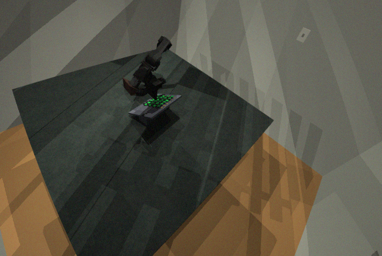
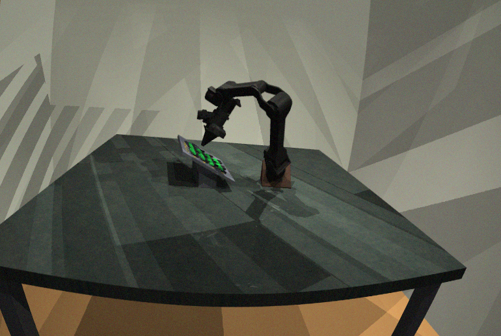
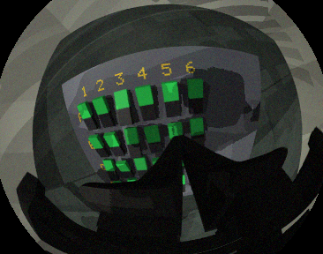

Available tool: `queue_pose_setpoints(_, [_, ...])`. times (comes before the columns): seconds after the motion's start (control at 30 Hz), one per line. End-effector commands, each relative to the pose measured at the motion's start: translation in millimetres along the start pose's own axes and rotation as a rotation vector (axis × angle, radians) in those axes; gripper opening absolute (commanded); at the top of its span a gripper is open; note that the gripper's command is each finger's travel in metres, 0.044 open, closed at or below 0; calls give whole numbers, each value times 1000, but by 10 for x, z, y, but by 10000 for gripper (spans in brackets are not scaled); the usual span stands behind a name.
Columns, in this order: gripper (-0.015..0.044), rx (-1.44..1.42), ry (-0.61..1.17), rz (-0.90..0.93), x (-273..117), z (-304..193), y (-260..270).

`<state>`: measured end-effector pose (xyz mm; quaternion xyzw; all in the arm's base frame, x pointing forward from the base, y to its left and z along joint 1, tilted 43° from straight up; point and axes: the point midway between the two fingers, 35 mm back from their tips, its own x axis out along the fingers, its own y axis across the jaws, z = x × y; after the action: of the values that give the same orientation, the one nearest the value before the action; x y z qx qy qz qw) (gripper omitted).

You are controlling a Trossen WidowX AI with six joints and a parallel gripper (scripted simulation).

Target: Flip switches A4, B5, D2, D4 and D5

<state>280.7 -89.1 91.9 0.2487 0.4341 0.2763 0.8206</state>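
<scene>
The tilted grey switch panel (image 1: 138, 111) (image 2: 181, 147) (image 3: 169, 54) carries rows of green and black switches. My gripper (image 1: 155, 98) (image 2: 203, 144) (image 3: 178, 140) is shut and empty, pointing down a little above the panel. In the wrist view its fingertips appear just below switch B5 (image 3: 175, 130), which is partly visible. Switch A4 (image 3: 145, 95) is in plain view, its green part on the far half and dark part on the near half. The fingers hide most of row D, including D4 and D5. D2 shows at most as a thin green sliver. Which ends are raised is hard to tell.
Neighbouring switches A5 (image 3: 170, 92), B4 (image 3: 152, 133) and B6 (image 3: 197, 127) surround the fingertip area. The panel sits on a raised stand (image 2: 207, 179) on the dark table (image 1: 101, 142) (image 2: 210, 259). The arm's reddish base (image 2: 287, 176) stands behind the panel's near edge.
</scene>
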Motion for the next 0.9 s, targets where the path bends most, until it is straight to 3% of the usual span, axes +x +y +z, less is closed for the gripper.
queue_pose_setpoints(0.0, [0,10,-1,5,44,-15,6])
queue_pose_setpoints(0.87, [0,10,-2,5,170,-10,7])
